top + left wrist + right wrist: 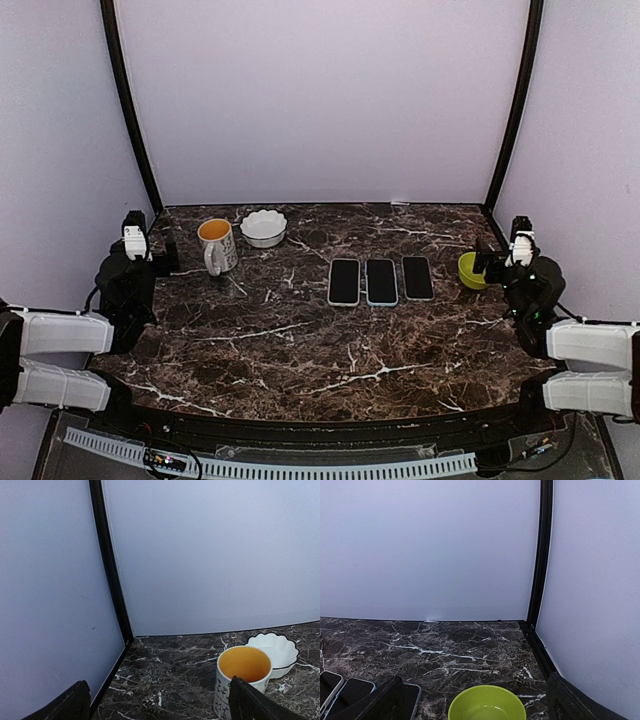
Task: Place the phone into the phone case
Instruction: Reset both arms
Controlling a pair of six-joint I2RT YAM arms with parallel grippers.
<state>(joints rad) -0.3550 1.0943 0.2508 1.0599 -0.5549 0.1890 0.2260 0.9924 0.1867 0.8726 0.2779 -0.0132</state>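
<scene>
Both grippers gape wide and hold nothing: the left gripper (134, 243) hangs at 9 o'clock near the mug (217, 245), the right gripper (517, 248) at 3 o'clock, just beside the green bowl (470, 270). Three slabs (381, 281) lie side by side just right of centre (which is phone, which case, I cannot tell). Likely slips: grabbing the wrong slab, nudging its neighbours, or clipping the bowl on the reach.

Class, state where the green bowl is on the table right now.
In the top view, the green bowl sits near the right edge of the table, just right of the rightmost phone-shaped item.
</scene>
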